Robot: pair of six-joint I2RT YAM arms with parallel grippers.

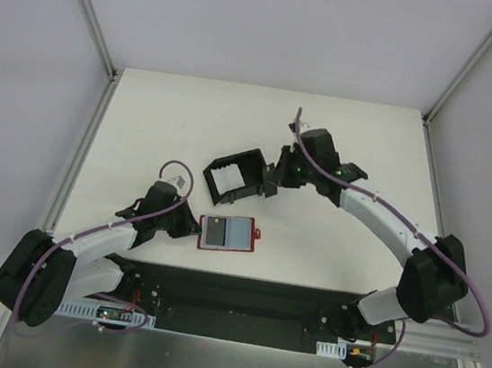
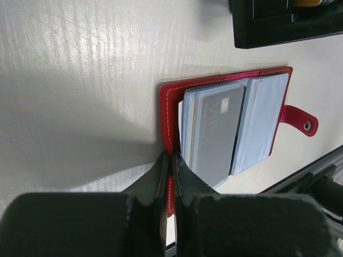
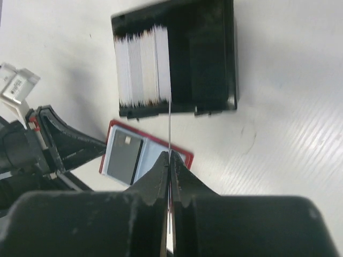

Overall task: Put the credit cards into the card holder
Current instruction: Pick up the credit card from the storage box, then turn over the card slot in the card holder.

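Card holder (image 1: 226,233): we see it open on white table (image 1: 369,146), grey walls (image 1: 267,23).
Left end effector (image 2: 171,159): clamped on its cover.
Right end effector (image 3: 170,160): pinching one credit card (image 3: 169,128).

Reaching with the left arm (image 1: 103,233) from near-left of the card holder (image 1: 226,233), elbow low, forearm stretched rightward up to its left edge. Pinching that red cover edge with the left gripper (image 2: 171,159), jaws pressed flat together on it. Arching with the right arm (image 1: 378,215) from near-right of the card holder, forearm running away and leftward, wrist bent toward the left, ending beyond the card holder and slightly to its right. Clamping a credit card (image 3: 169,126) edge-on in the right gripper (image 3: 169,158), jaws closed tight on the thin card.
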